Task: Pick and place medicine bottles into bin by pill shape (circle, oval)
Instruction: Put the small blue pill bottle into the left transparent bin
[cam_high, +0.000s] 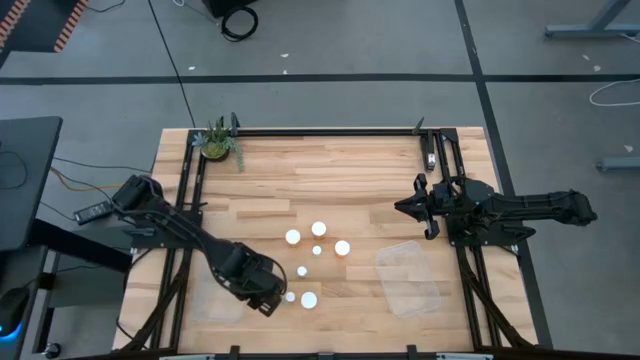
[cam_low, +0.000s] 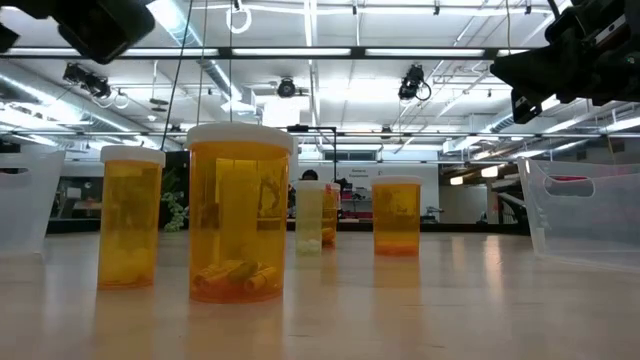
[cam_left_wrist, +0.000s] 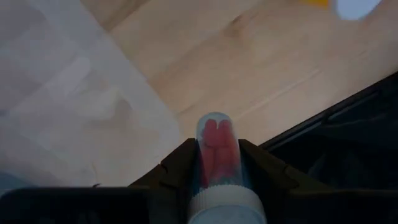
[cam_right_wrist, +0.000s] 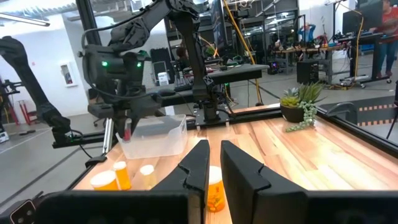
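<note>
My left gripper is shut on a small clear bottle with red pills and a white cap. It hangs above the table beside the left clear bin, and also shows in the right wrist view. Several white-capped bottles stand upright on their bases at mid-table; in the low view they show orange bodies. My right gripper waits at the right, fingers a narrow gap apart, empty and well above the table. My left gripper pinches the bottle's clear body between its two fingers, just below the white cap. The fingers point down at the table and lie along the bottle. The bottle is lifted clear, cap toward the wrist, bottom pointing down.
A second clear bin lies right of the bottles. A green potted plant stands at the far left corner. Dark frame rails run along the table's sides. Bare wood lies between the bottles and the far edge.
</note>
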